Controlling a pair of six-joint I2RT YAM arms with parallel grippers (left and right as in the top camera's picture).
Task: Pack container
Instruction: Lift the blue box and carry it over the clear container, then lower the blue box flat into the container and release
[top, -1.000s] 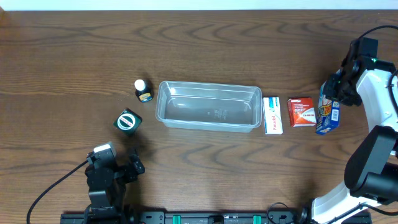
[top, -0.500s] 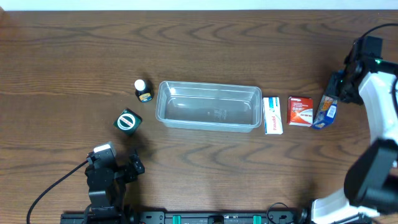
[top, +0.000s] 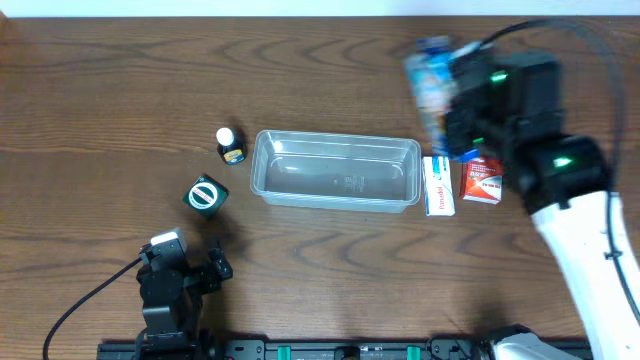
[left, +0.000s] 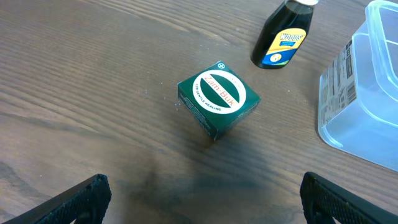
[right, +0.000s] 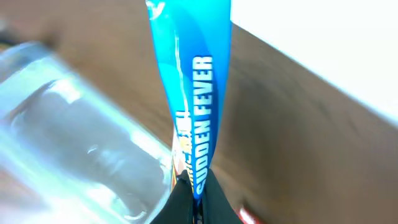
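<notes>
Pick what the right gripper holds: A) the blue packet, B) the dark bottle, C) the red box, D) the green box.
A: the right gripper is pinched on the blue packet near the container's right end, while the green box, dark bottle and red box lie on the table.

Container (top: 335, 170) interior lies open to approach from above. Right end obstructed: white box (top: 438, 185) just beside the rim, red box (top: 484, 180) beyond it. Right claw (top: 470, 115), clamped on a blue packet (top: 432, 80), hangs over that far corner. Left end: small bottle (top: 231, 146) near the rim. Green box (left: 217, 98) sits ahead of the left claw (left: 202, 202), whose jaws are spread, with bare desk (top: 330, 270) between them.
</notes>
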